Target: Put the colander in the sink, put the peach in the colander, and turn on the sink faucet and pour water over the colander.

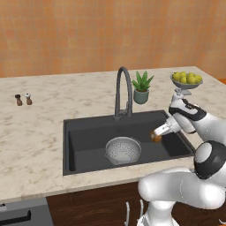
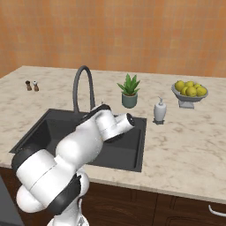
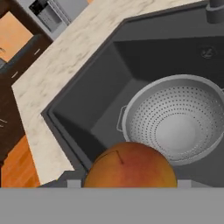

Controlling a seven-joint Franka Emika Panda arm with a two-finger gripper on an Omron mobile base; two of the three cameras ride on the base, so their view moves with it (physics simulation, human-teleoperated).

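Note:
The colander (image 1: 123, 149) sits upright on the floor of the dark sink (image 1: 84, 137), just left of centre. My gripper (image 1: 156, 135) hangs over the right part of the basin, shut on the orange-red peach (image 1: 156, 137), which is above and to the right of the colander. From the hand view the peach (image 3: 130, 168) sits close at the bottom, with the empty colander (image 3: 175, 120) beyond it inside the sink (image 3: 87, 103). The sink faucet (image 1: 123, 92) arches over the back rim; no water runs from it.
A potted plant (image 1: 142, 87) and a footed bowl of yellow fruit (image 1: 186, 80) stand behind the sink to the right. A soap dispenser (image 2: 160, 110) is by the right rim. Two small shakers (image 1: 23, 99) stand far left on the counter.

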